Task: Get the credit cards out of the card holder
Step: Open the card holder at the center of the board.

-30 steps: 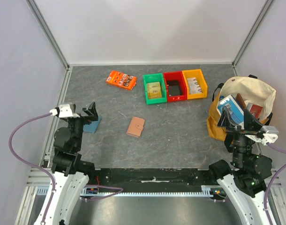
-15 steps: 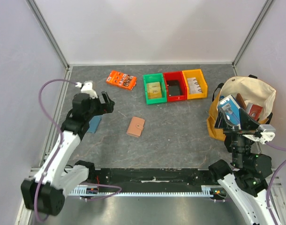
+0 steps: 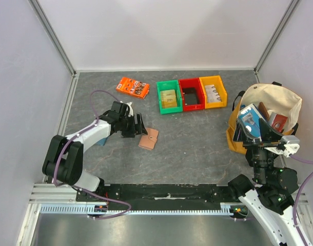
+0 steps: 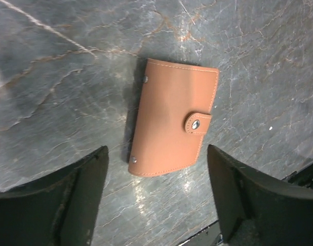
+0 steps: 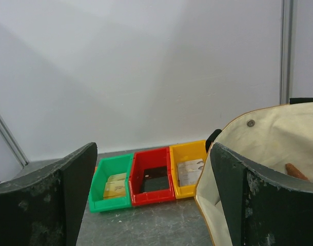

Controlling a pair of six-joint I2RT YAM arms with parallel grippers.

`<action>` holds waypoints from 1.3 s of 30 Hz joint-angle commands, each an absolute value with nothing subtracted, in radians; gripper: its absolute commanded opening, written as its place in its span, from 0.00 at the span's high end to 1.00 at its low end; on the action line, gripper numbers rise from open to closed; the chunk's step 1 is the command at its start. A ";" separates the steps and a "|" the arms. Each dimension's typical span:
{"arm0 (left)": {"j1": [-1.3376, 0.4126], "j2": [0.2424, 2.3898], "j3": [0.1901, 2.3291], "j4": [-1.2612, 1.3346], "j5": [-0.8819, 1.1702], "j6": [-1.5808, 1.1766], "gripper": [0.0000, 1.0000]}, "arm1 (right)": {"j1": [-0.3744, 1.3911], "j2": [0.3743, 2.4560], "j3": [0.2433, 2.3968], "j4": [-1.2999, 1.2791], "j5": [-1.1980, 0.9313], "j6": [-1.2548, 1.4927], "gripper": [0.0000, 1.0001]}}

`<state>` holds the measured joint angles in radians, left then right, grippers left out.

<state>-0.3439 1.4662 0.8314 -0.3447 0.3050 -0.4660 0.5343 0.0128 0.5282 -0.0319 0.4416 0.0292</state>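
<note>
Now the left pincer [image 4: 157, 151] hangs spread wide over the small tan leather card holder [image 4: 172, 120] — flat, snapped shut on the grey stone-look bench [image 4: 54, 66], squarely beneath, seemingly lined up for a grab. Right pincer [image 5: 154, 154] — spread too, empty, idling beside the cream canvas bag [image 5: 259, 148].

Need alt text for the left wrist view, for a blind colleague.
A closed tan card holder, snap tab fastened, lies flat on the grey table. The left end effector hangs open over it, one finger in each lower corner.
</note>
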 commanded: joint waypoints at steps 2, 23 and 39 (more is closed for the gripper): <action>-0.370 1.535 0.880 -0.270 0.339 -0.512 0.21 | 0.541 0.005 0.540 -0.029 0.422 0.018 0.02; -0.503 1.560 0.733 -0.151 0.268 -0.520 0.93 | 0.541 0.302 0.741 -0.162 0.230 0.060 0.02; -0.595 1.272 0.361 0.316 0.213 -0.962 0.98 | 0.574 0.960 0.996 -0.408 -0.155 0.308 0.02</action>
